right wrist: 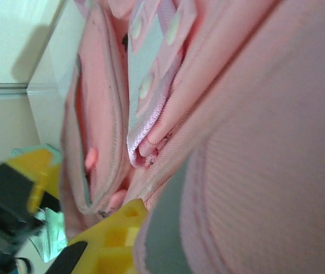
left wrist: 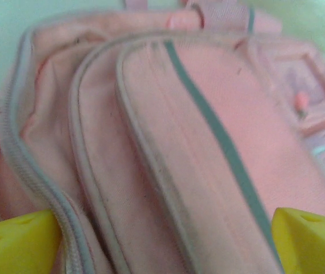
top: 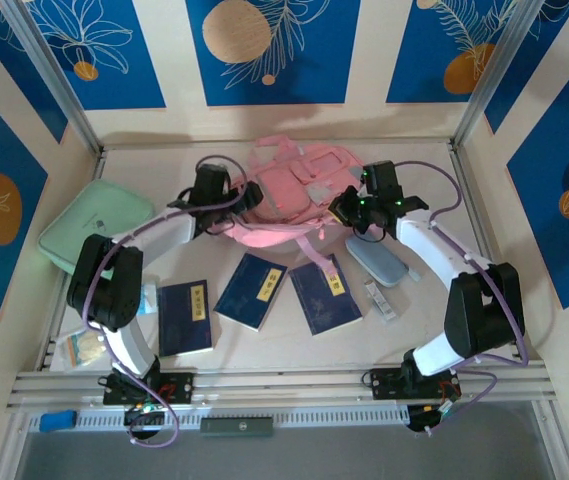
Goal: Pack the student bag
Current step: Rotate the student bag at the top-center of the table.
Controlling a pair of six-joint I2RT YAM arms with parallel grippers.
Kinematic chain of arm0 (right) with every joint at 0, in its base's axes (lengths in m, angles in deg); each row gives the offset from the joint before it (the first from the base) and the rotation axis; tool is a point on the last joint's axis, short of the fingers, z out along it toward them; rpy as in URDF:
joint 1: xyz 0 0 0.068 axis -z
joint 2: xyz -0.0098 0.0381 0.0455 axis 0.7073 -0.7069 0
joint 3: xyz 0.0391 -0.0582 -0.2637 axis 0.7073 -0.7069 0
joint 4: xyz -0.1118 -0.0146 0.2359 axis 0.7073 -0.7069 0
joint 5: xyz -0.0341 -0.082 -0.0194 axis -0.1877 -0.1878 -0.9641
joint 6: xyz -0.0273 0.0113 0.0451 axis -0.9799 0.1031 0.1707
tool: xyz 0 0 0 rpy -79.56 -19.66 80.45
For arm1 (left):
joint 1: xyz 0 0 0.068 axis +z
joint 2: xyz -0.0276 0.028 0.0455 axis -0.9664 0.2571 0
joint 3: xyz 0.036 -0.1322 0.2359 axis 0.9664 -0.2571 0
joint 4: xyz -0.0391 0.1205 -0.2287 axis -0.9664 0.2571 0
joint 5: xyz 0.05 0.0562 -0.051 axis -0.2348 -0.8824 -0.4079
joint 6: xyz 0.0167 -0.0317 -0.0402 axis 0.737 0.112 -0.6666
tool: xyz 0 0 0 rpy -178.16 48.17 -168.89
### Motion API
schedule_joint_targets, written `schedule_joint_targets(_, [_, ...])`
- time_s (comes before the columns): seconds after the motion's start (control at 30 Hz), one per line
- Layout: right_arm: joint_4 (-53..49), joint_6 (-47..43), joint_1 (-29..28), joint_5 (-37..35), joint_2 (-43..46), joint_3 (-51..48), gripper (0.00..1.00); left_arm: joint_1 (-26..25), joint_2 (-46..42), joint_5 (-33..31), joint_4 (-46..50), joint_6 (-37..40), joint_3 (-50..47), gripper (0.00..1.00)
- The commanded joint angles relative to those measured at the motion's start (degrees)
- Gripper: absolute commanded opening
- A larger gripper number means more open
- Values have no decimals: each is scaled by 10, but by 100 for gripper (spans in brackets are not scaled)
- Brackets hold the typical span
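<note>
The student bag (top: pixel 299 185), a big pink backpack with grey strips, lies at the back middle of the table. At its left side my left gripper (top: pixel 248 196) stands open. Close up, the yellow fingertips (left wrist: pixel 19 242) of my left gripper (left wrist: pixel 162 248) sit wide apart on either side of the bag's zip seams and front pocket (left wrist: pixel 179 142). My right gripper (top: pixel 344 208) is at the bag's right edge, shut on its fabric. In the right wrist view a pink fold with a grey strip (right wrist: pixel 168 228) lies across one yellow finger (right wrist: pixel 113 237) of that gripper (right wrist: pixel 148 231); the other finger is hidden.
Three dark blue books (top: pixel 184 315) (top: pixel 254 290) (top: pixel 324 293) lie in front of the bag. A mint-green zip case (top: pixel 94 225) lies at the left. A light blue pouch (top: pixel 374 262) and a small packet (top: pixel 381 300) sit by the right arm. A card pack (top: pixel 86 347) lies near left.
</note>
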Motion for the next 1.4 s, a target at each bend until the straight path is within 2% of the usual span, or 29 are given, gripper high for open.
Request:
schedule_joint_targets(0.0, [19,74,-15,-27,10,-14,0,12,-16,38,44,82,42,95])
schedule_joint_targets(0.13, [2,131,-33,-88,17,-9,0,10,-71,37,82,93,21,95])
schedule_joint_targets(0.27, [-1,176,-43,-108,24,-13,0,-16,-150,32,91,84,-31,94])
schedule_joint_targets(0.47, [-28,222,-54,-122,28,-8,0,-142,-234,-39,140,92,-66,89])
schedule_joint_targets(0.6, [-25,254,-54,-110,37,-12,0,-222,-249,-63,123,58,-98,77])
schedule_joint_targets(0.77, [-27,281,-54,-92,46,-8,0,-304,-214,-88,47,65,-122,71])
schedule_joint_targets(0.97, [-41,305,-63,-101,64,0,0,-359,-128,-159,-101,167,-140,67])
schedule_joint_targets(1.07, [-45,307,-65,-110,75,3,0,-361,-82,-195,-114,190,-114,66])
schedule_joint_targets(1.27, [-47,310,-69,-116,83,2,0,-360,-21,-277,-157,180,-94,64])
schedule_joint_targets(1.37, [-48,309,-72,-115,79,2,0,-360,1,-294,-152,193,-70,63])
